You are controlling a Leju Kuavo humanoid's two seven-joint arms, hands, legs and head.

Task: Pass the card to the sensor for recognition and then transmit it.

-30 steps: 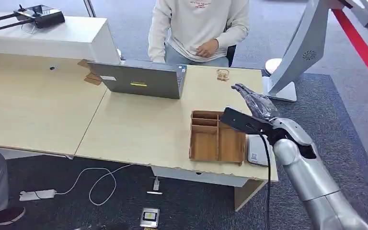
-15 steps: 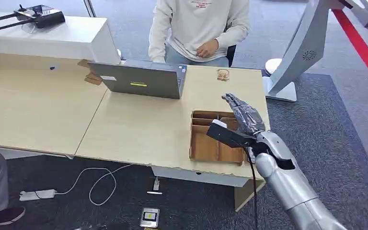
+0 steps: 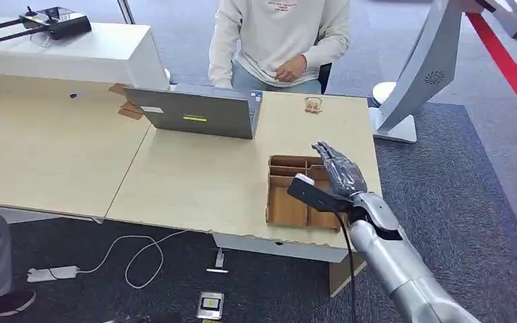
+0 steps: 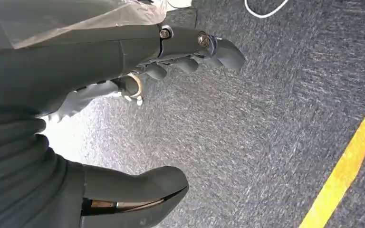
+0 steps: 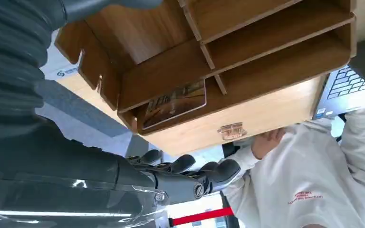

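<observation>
The left hand [image 4: 190,52] hangs over grey carpet [image 4: 266,142], fingers extended, grasping nothing. An open laptop [image 3: 198,113] lies far on the table [image 3: 175,182], before a seated person [image 3: 279,40]. Right of it, the wooden tray [image 3: 296,195] holds the card [image 5: 175,103] in a far compartment. The right hand [image 3: 340,171] hovers over the tray, fingers extended and empty.

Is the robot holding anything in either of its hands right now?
No. The right hand hovers over the wooden tray with fingers spread; the card lies in a compartment, ungripped. The left hand hangs over the carpet, holding nothing.
</observation>
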